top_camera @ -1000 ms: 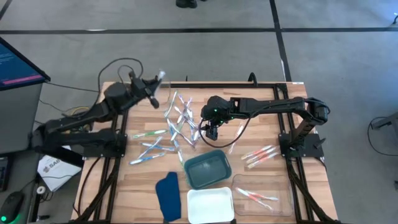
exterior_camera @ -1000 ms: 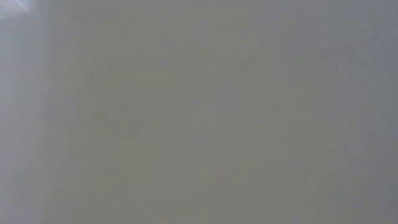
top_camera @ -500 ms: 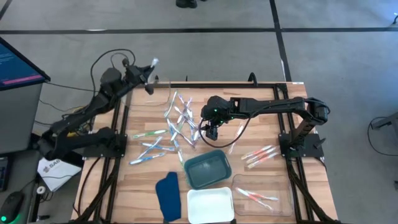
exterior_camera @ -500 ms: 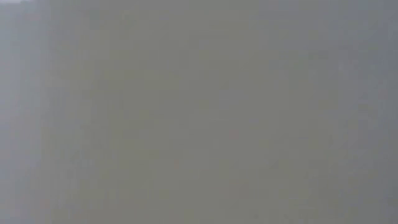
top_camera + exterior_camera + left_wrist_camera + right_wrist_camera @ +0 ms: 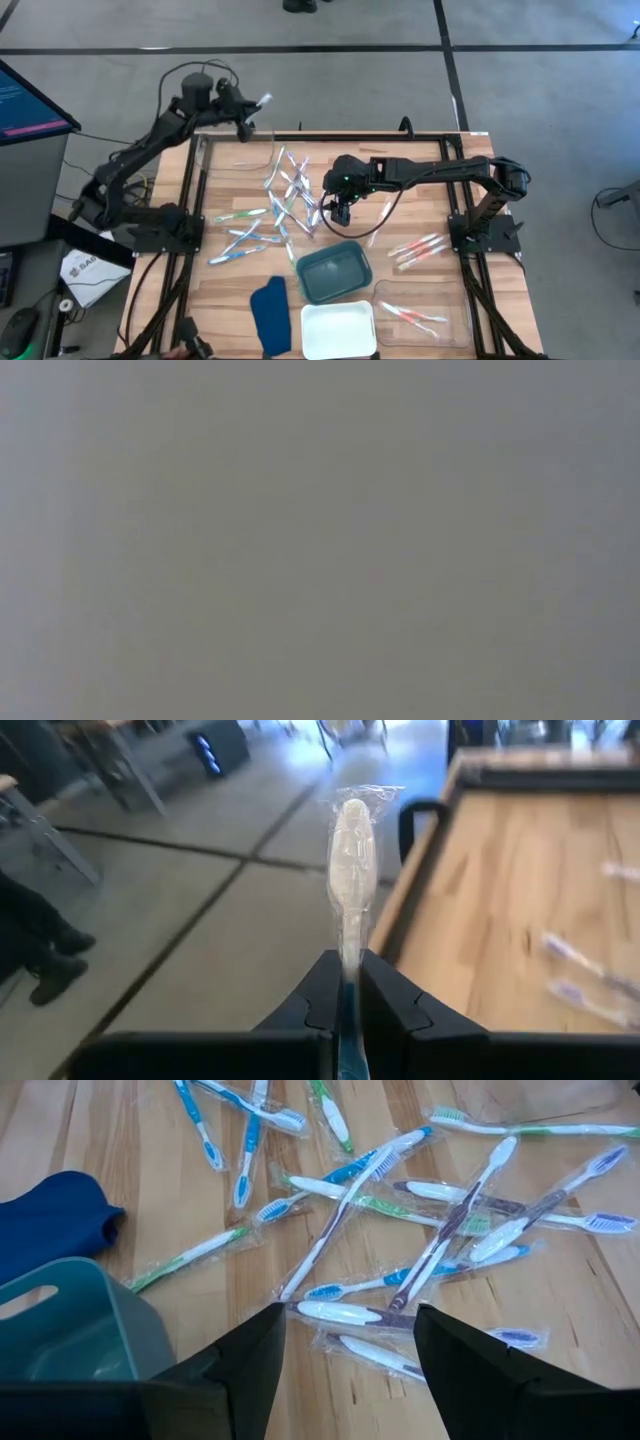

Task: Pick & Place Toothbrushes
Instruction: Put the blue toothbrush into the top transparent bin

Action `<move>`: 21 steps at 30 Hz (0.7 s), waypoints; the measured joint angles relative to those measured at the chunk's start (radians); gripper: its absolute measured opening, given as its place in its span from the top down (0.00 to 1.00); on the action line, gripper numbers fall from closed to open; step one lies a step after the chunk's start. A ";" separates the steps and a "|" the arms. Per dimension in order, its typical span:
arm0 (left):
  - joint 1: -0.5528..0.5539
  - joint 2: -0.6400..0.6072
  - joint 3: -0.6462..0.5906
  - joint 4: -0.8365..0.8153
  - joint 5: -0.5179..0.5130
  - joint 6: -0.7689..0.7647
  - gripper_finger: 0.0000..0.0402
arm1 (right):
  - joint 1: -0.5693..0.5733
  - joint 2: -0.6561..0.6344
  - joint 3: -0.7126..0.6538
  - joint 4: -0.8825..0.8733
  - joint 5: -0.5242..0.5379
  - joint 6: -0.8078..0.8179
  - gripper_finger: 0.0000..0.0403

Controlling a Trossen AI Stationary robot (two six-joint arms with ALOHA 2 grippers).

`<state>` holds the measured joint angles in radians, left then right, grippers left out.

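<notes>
My left gripper (image 5: 247,108) is raised over the table's far left corner, shut on a wrapped toothbrush (image 5: 352,850) whose pale end sticks out past the fingertips. Many wrapped toothbrushes (image 5: 290,195) in blue, green and purple lie flat and crossed on the wooden table (image 5: 420,180). My right gripper (image 5: 338,212) hangs open just above the pile's right side, and the pile (image 5: 400,1200) lies ahead of its fingers. Pink toothbrushes (image 5: 418,250) lie at the right. The low view shows only grey. My left gripper pinches the toothbrush's blue handle part (image 5: 348,982) between its two fingers (image 5: 318,992). The brush runs along the fingers, its pale end in clear wrapper pointing out ahead. It is lifted clear of the table, near level.
A dark green tray (image 5: 333,272), a white tray (image 5: 338,328) and a clear tray (image 5: 420,310) holding pink toothbrushes stand near the front. A dark blue cloth (image 5: 270,315) lies beside them. Another clear tray (image 5: 235,152) sits at the far left. A monitor (image 5: 30,105) stands off the left side.
My left gripper has swung toward the table's far edge and slightly down, turning as it went, and has carried the wrapped toothbrush clear of the table past the far left corner. It has stayed shut on it.
</notes>
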<state>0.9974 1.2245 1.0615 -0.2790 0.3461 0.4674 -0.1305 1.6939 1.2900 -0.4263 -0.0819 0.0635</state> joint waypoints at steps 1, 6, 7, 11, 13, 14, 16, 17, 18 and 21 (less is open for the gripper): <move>0.000 0.009 0.021 -0.041 0.000 0.021 0.97 | 0.001 0.000 0.000 0.000 0.000 0.000 0.46; 0.000 0.028 0.066 -0.172 -0.005 0.149 0.97 | 0.010 0.000 0.000 0.000 0.000 -0.002 0.46; 0.000 0.028 0.066 -0.193 -0.013 0.186 0.97 | 0.013 0.000 0.000 -0.001 0.000 -0.002 0.46; 0.000 0.028 0.066 -0.288 -0.087 0.297 0.97 | 0.019 0.000 0.000 -0.001 0.000 -0.002 0.46; -0.001 0.033 0.066 -0.326 -0.111 0.319 0.97 | 0.019 0.000 0.000 0.000 0.000 -0.002 0.46; -0.002 0.035 0.066 -0.335 -0.106 0.319 0.97 | 0.019 0.000 0.000 0.000 0.000 -0.002 0.46; -0.002 0.034 0.066 -0.353 -0.093 0.320 0.97 | 0.019 0.000 0.000 0.000 0.000 -0.002 0.46; -0.003 0.033 0.066 -0.364 -0.092 0.321 0.97 | 0.019 0.000 0.000 0.000 0.000 -0.002 0.46; -0.003 0.035 0.066 -0.381 -0.090 0.321 0.97 | 0.019 0.000 0.000 0.000 0.000 -0.002 0.46; -0.010 0.054 0.066 -0.431 -0.067 0.322 0.97 | 0.019 0.000 0.000 0.000 0.000 -0.002 0.46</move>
<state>0.9871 1.2788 1.1271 -0.7096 0.2792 0.7891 -0.1112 1.6939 1.2900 -0.4267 -0.0819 0.0612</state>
